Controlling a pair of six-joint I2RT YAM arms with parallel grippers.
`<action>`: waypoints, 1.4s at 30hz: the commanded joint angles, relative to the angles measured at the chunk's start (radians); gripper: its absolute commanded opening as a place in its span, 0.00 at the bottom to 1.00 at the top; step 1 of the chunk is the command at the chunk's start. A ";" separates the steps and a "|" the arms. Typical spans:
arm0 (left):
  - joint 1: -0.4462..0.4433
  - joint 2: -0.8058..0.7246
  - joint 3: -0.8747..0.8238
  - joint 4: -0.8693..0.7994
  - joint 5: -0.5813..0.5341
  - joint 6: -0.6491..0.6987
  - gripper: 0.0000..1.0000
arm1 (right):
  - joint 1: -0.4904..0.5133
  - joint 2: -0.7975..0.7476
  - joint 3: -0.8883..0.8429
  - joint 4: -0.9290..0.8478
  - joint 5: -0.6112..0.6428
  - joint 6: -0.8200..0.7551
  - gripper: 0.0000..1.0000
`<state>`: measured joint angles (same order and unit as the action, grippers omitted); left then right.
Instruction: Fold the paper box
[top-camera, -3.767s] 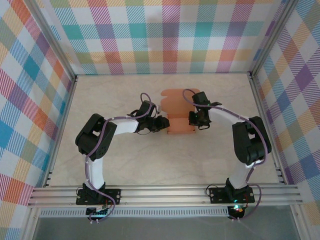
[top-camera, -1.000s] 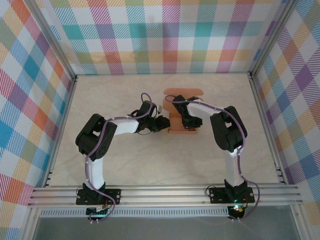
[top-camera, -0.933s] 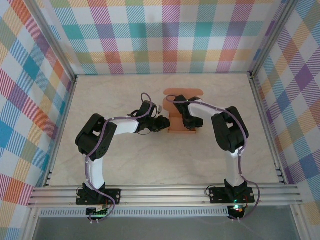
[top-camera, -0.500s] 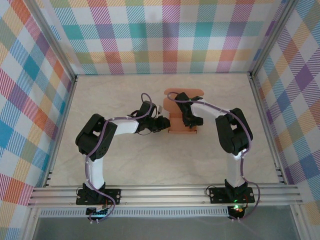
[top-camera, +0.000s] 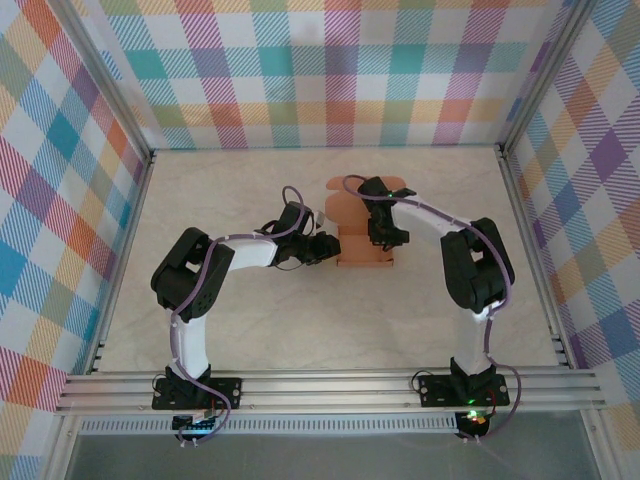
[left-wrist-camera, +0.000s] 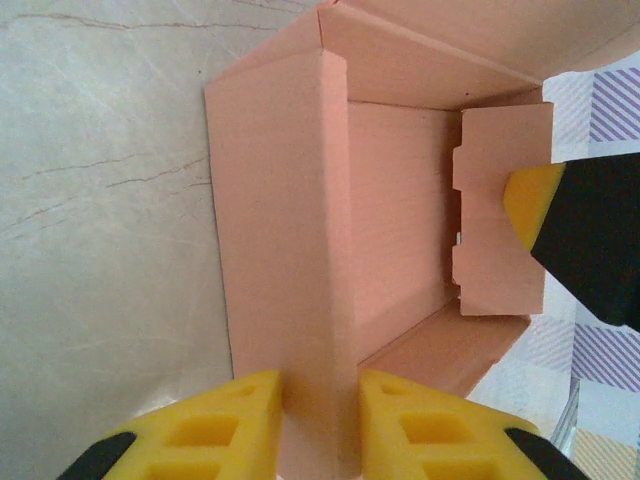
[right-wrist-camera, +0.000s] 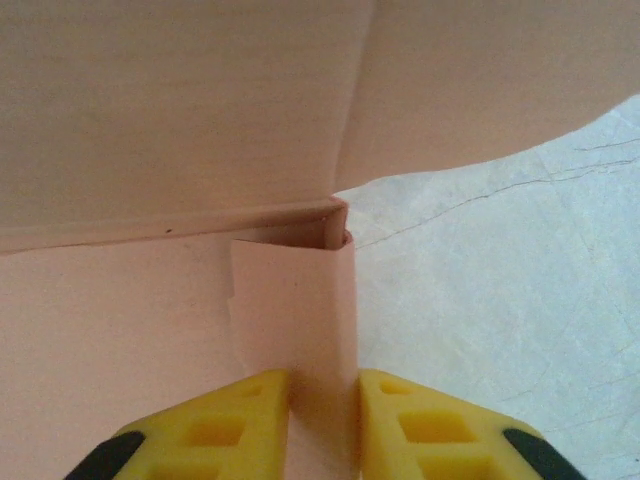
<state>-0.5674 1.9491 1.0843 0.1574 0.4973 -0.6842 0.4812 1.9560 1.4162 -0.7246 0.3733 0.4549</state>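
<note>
Paper box (top-camera: 353, 248) sits mid-tabletop (top-camera: 250, 320), partly erected. Left end effector (left-wrist-camera: 320, 400) is clenched on one raised side wall; right end effector (right-wrist-camera: 322, 400) is closing on an upright panel opposite. Wall-raising appears in hand; the next move likely calls for tucking flaps inward without creasing.

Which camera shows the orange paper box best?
The left wrist view: the paper box shows its raised walls and open inside. The top external view has it small and partly covered; the right wrist view is a close-up of one wall.
</note>
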 joint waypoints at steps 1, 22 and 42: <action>-0.005 -0.027 -0.005 -0.022 0.004 0.022 0.25 | 0.000 0.047 -0.003 -0.002 -0.034 -0.007 0.16; -0.006 -0.019 -0.006 -0.013 0.014 0.022 0.25 | 0.043 0.221 0.055 -0.146 0.122 0.005 0.05; -0.005 -0.044 -0.027 -0.012 0.003 0.025 0.25 | 0.078 0.250 0.112 -0.186 0.192 -0.007 0.00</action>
<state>-0.5674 1.9453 1.0809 0.1600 0.5045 -0.6838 0.5896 2.1616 1.6176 -0.9203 0.7055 0.4553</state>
